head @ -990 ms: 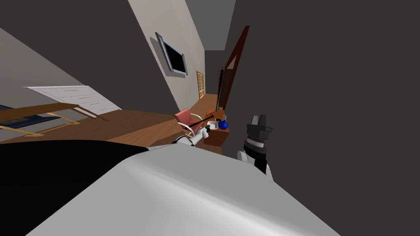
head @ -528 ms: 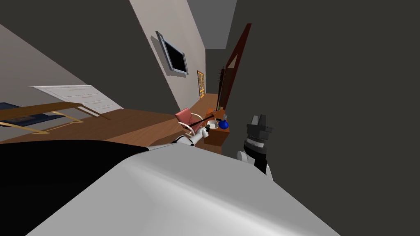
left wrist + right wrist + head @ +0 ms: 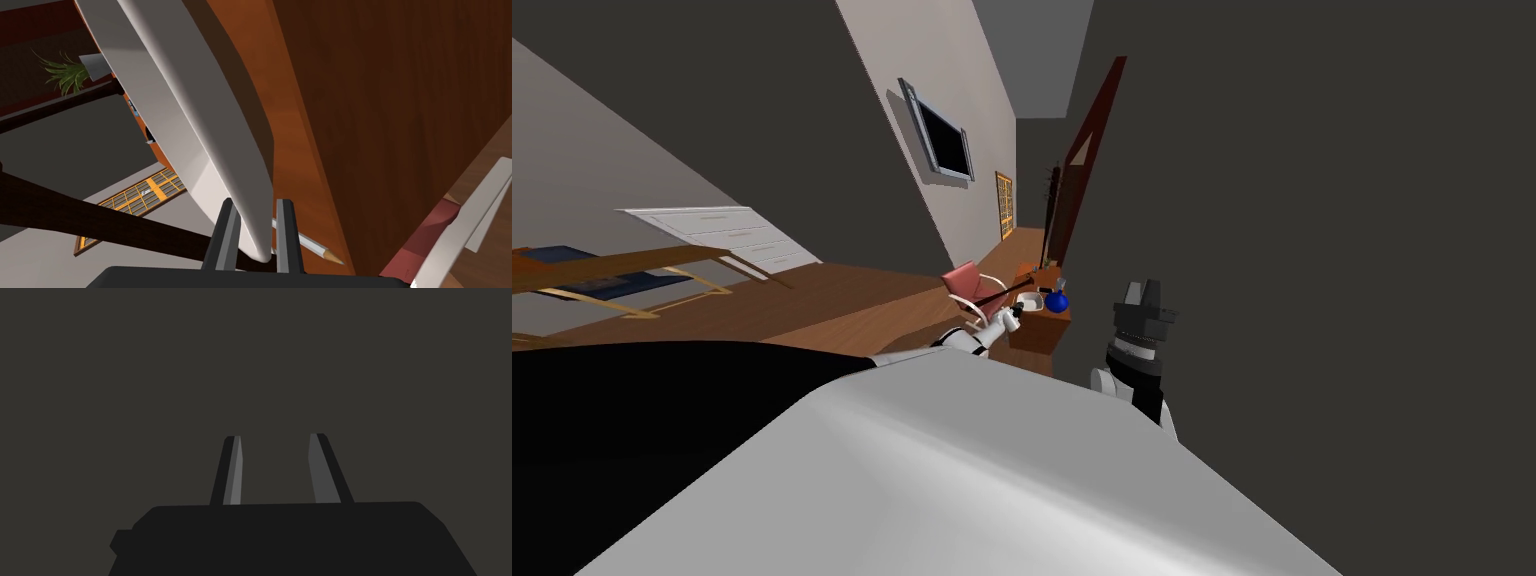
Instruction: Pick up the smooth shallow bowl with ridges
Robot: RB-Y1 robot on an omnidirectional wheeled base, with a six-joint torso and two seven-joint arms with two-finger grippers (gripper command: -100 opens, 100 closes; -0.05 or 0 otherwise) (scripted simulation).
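A white shallow bowl (image 3: 200, 125) stands on an orange-brown desk (image 3: 295, 150), and my left gripper (image 3: 256, 201) is shut on its rim, one finger inside the bowl and one outside. From the head view the bowl (image 3: 1029, 300) is small at the near end of the desk (image 3: 1039, 330), with the left gripper (image 3: 1015, 314) at its near side. My right gripper (image 3: 275, 436) is open with nothing between its fingers, raised beside the dark wall (image 3: 1140, 292).
A pencil (image 3: 312, 247) lies on the desk just under the bowl's rim. A blue vase (image 3: 1056, 302) stands right of the bowl. A red chair (image 3: 964, 285) stands left of the desk, and a dark brown bar (image 3: 100, 222) crosses near the gripper. A plant (image 3: 64, 75) sits farther back.
The room in the head picture has shifted a little to the right, so my body has turned. The left arm stays at the bowl and the right arm has not moved.
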